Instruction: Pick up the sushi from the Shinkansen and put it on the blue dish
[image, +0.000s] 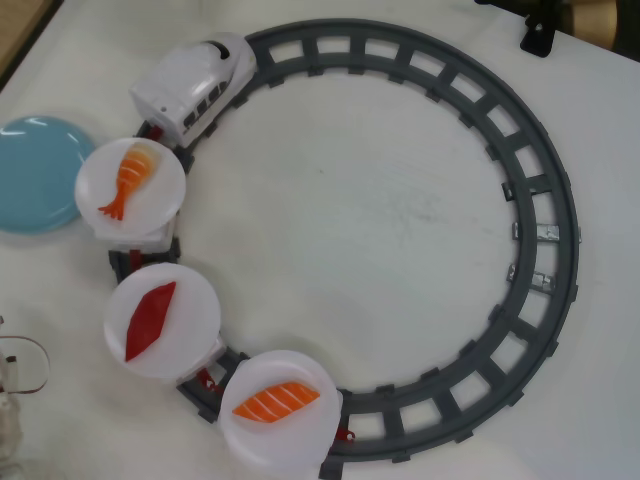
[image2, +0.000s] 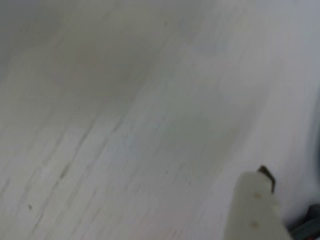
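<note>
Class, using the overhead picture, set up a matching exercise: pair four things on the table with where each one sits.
Things:
1. shrimp
2. dark red piece
3. sushi
4. blue dish

Places:
A. on the last white plate, at the bottom of the view
B. off the track, at the left edge
C. on the plate right behind the Shinkansen
D. on the middle plate

Pairs: 1-C, 2-D, 3-A, 4-B
</note>
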